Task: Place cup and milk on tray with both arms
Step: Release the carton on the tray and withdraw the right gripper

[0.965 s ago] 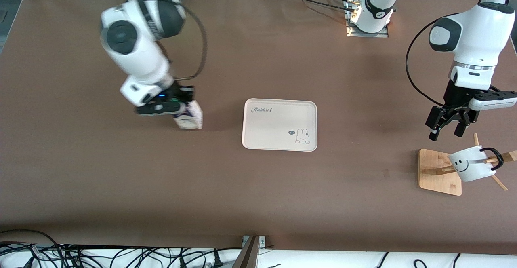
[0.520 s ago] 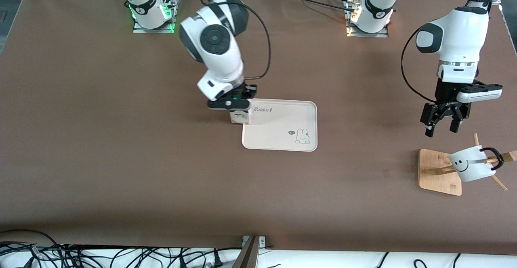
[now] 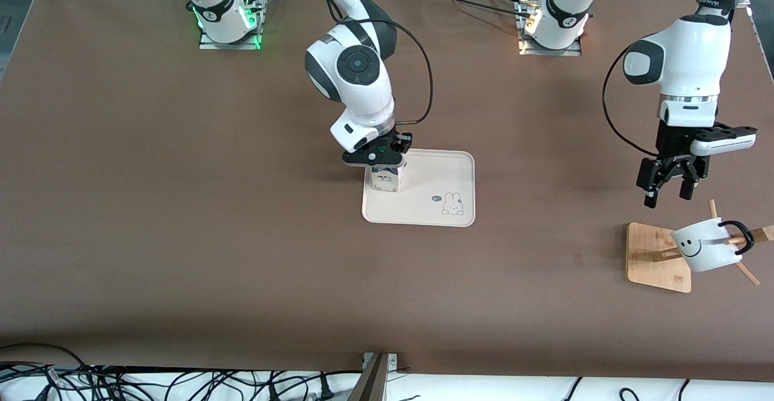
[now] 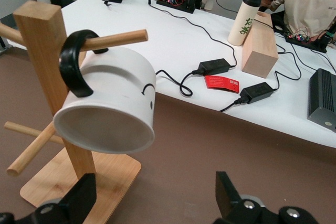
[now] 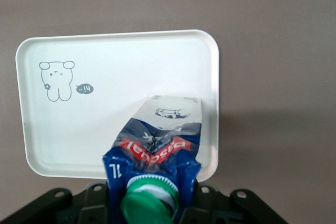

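The milk (image 3: 384, 179), a blue and white carton with a green cap (image 5: 149, 201), is upright in my right gripper (image 3: 380, 163), which is shut on its top. It is over the cream tray (image 3: 423, 210), in the corner toward the right arm's end and the arm bases; I cannot tell whether it touches the tray (image 5: 79, 129). The cup (image 3: 704, 245), a white smiley mug, hangs by its black handle on a peg of a wooden rack. My left gripper (image 3: 665, 192) hangs open over the bare table beside the rack, with the cup (image 4: 105, 106) close in front of its fingers (image 4: 84, 198).
The bamboo rack (image 3: 656, 257) with its post (image 4: 42, 51) and jutting pegs stands toward the left arm's end of the table. Cables lie along the table edge nearest the front camera. A white side table (image 4: 173, 45) with power adapters lies past the rack.
My right arm has carried the milk from the table at the right arm's end across to over the tray's corner. My left gripper has shifted slightly near the rack and stays open.
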Controlling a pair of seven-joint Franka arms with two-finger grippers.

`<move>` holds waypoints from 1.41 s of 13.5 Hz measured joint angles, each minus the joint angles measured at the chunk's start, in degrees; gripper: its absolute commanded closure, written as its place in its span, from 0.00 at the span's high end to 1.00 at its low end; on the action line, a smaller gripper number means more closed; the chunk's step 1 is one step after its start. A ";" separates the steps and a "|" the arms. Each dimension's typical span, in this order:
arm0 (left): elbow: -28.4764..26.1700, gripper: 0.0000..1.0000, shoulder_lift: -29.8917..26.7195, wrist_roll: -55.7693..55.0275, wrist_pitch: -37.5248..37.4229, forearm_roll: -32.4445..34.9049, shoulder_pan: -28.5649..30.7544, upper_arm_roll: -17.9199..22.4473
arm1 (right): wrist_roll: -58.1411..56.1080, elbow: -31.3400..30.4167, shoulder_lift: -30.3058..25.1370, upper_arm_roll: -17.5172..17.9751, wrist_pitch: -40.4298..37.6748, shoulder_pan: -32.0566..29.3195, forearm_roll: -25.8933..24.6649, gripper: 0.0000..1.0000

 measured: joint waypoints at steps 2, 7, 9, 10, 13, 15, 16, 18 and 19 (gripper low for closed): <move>1.01 1.00 1.13 0.01 0.09 -2.92 -0.01 0.00 | 0.02 0.02 0.30 -0.12 0.14 0.02 0.00 1.00; 4.19 1.00 3.77 -0.41 0.11 -4.88 -0.01 -0.01 | 0.57 1.52 -0.57 -1.26 -0.27 0.01 0.00 1.00; 6.33 1.00 5.21 -0.63 0.11 -5.75 -0.02 -0.01 | 0.83 2.20 -3.02 -2.91 -4.14 -0.01 0.00 1.00; 7.20 1.00 5.91 -1.00 0.11 -6.05 -0.02 -0.01 | 0.83 2.35 -4.54 -3.97 -5.98 -0.04 0.00 1.00; 9.04 1.00 7.77 -1.33 0.11 -6.98 -0.02 -0.02 | -1.67 2.58 -9.98 -8.40 -11.64 -0.15 0.00 1.00; 9.77 1.00 8.61 -1.50 0.16 -7.01 -0.02 -0.02 | -7.16 2.64 -13.48 -12.23 -16.31 -0.29 0.13 1.00; 10.25 1.00 8.83 -1.52 0.21 -7.01 -0.02 -0.02 | -10.31 2.65 -15.08 -14.37 -19.19 -0.35 0.50 1.00; 11.28 1.00 9.03 -1.52 0.24 -7.01 -0.03 -0.03 | -17.79 2.63 -18.02 -19.03 -25.30 -0.47 0.92 1.00; 11.80 1.00 9.06 -1.52 0.24 -7.01 -0.04 -0.04 | -21.54 2.60 -19.39 -21.42 -27.93 -0.54 0.99 1.00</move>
